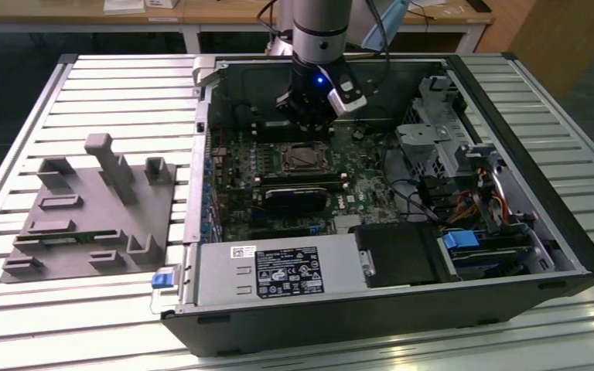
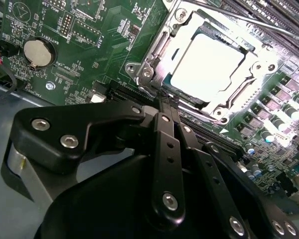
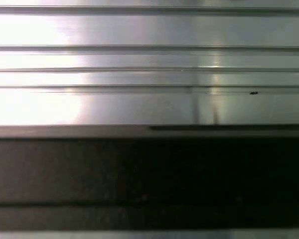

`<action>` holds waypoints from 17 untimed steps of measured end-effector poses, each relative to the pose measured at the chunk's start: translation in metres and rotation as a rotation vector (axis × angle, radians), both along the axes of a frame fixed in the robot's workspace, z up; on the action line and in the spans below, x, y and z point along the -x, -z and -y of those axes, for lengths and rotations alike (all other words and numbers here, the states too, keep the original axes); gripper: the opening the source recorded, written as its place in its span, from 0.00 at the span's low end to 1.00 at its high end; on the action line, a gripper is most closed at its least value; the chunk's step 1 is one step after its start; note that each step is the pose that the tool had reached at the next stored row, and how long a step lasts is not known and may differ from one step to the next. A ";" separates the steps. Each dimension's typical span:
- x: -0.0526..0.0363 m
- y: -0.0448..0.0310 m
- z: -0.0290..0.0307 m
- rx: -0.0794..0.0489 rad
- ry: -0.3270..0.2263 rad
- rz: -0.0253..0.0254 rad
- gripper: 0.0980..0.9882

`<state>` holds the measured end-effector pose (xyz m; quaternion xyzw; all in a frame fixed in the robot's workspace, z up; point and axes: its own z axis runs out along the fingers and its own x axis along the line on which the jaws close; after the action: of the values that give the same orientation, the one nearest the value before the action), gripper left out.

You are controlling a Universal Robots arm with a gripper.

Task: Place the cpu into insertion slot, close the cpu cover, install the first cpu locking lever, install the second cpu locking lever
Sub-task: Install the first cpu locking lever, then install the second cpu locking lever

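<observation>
Black gripper hovering inside the open computer case, just behind the CPU socket.

In the second wrist view the black fingers are lying pressed together, gripping nothing, tips just short of the silvery-rimmed square insertion slot. The flat square silver-grey cpu is sitting flat in that slot, face up, with the thin silvery metal cpu cover lying down around it as a frame. The green circuit board is surrounding the socket, a round coin battery well off to one side. In the exterior view, a black heatsink block is lying just in front of the socket and a grey plastic fixture tray is resting on the slatted metal table at the exterior view's left.
</observation>
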<state>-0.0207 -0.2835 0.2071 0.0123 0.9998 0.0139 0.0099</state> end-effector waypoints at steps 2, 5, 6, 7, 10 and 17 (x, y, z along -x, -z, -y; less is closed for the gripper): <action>0.0000 0.0000 0.0004 0.000 0.000 0.0001 0.01; 0.0000 0.0000 0.0009 0.000 0.000 0.0000 0.01; 0.0000 0.0000 0.0010 0.000 0.000 0.0000 0.01; 0.0000 0.0000 0.0013 0.000 0.000 0.0000 0.01; -0.0001 0.0000 0.0023 0.000 0.000 0.0000 0.01; -0.0001 0.0000 0.0074 0.000 0.000 -0.0001 0.01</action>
<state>-0.0207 -0.2909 0.2071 0.0124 0.9998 0.0139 0.0098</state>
